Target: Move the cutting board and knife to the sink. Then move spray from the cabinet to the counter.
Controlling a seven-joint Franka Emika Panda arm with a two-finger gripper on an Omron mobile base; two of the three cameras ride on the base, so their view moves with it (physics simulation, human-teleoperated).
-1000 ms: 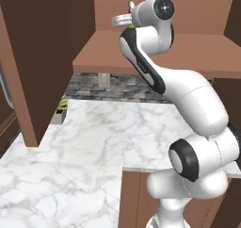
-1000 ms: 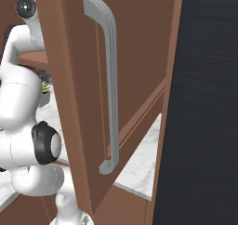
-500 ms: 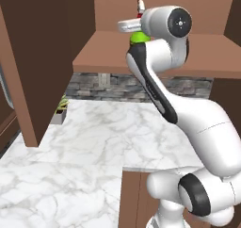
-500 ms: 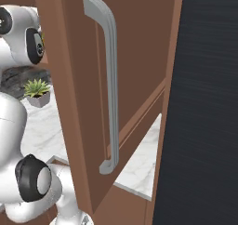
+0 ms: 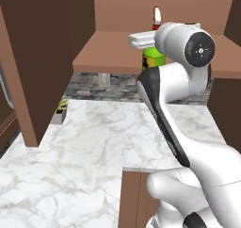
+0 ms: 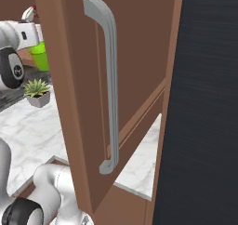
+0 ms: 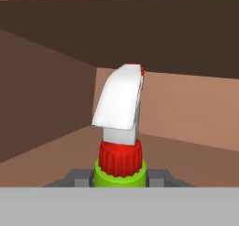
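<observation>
The spray (image 7: pixel 119 127) is a bright green bottle with a red collar and a white trigger head, and it stands upright between my fingertips. My gripper (image 7: pixel 120 177) is shut on the spray's neck. From the left base view, the spray (image 5: pixel 153 58) is at the front edge of the brown cabinet (image 5: pixel 113 52) shelf, held from the side by the gripper (image 5: pixel 149 39). My arm hides the bottle's lower part. The spray (image 6: pixel 40 55) also appears at the far left of the right base view. Below lies the white marble counter (image 5: pixel 94 137). The cutting board, knife and sink are out of view.
A small potted plant (image 5: pixel 60 110) stands at the back left of the counter against the stone backsplash. An open cabinet door (image 6: pixel 83 103) with a long grey handle (image 6: pixel 109 80) hangs close on the right, beside a dark panel (image 6: pixel 204 103).
My hand has drawn back out of the cabinet with the spray in it. The bottle has moved right and lower in the left base view and has come into the right base view.
</observation>
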